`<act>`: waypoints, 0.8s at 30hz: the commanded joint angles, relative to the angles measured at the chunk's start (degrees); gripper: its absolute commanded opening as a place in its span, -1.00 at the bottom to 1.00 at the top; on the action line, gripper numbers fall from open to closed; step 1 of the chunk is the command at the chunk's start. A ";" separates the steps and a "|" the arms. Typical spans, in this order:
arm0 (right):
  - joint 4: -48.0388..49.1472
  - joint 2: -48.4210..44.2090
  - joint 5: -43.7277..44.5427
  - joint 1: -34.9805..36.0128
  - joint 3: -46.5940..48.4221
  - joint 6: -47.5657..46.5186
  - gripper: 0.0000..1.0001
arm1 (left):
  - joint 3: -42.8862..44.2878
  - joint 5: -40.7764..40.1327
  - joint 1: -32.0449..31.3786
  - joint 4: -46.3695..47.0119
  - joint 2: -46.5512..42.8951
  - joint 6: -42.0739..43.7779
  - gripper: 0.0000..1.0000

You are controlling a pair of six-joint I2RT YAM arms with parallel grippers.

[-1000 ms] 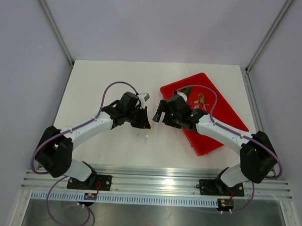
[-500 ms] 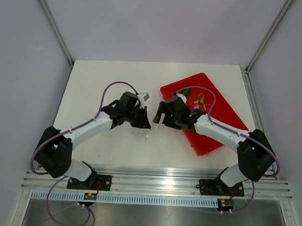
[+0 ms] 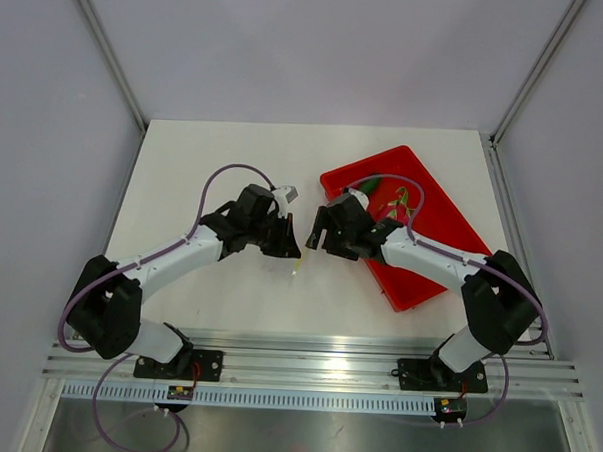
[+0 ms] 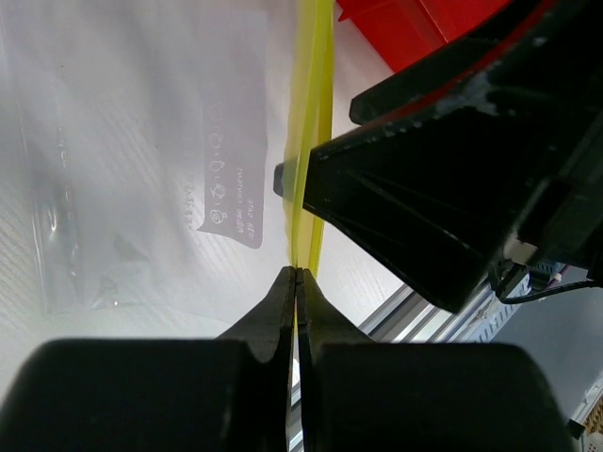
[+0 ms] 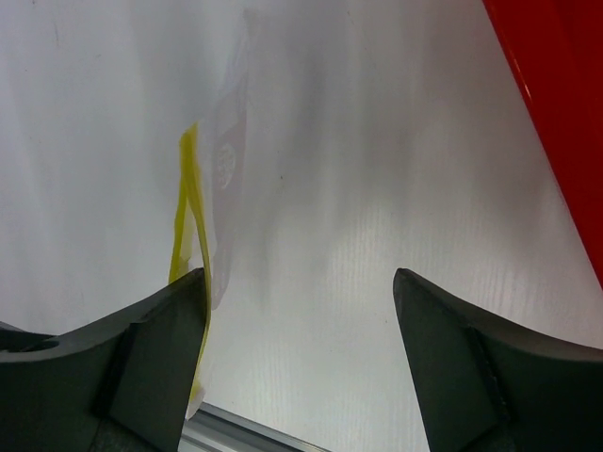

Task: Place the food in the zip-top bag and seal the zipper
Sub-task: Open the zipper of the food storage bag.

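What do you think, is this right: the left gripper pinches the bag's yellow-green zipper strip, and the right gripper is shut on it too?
Not quite. The left gripper does pinch the zipper strip of the bag, but the right gripper is open, jaws wide apart, as the right wrist view shows.

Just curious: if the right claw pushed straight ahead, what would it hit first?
Likely the zipper of the zip-top bag, right beside one finger of the right gripper; past it, only table. Depth unclear.

One table. One red tray. One clear bag, one zipper. One cucumber. One dragon fruit. Two arms: left arm, right arm.
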 commanded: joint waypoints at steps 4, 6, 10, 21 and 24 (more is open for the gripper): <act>1.89 3.84 0.99 0.46 4.67 -2.16 0.41 | -1.05 2.17 0.37 2.22 -2.90 0.31 -1.00; 1.72 4.64 0.72 0.46 5.73 -2.95 0.21 | -1.14 1.90 0.37 2.05 -3.42 0.31 -1.00; 1.37 4.20 2.04 0.46 6.17 -3.57 -0.38 | -1.31 1.46 0.64 1.69 -4.13 0.31 -1.00; -3.02 2.53 3.18 1.86 9.24 -3.04 -1.00 | 2.98 3.40 0.64 4.77 -0.53 -4.17 -1.00; -5.31 2.79 3.36 2.57 11.00 -2.52 -1.00 | 4.22 2.69 0.37 3.72 0.70 -4.18 -0.99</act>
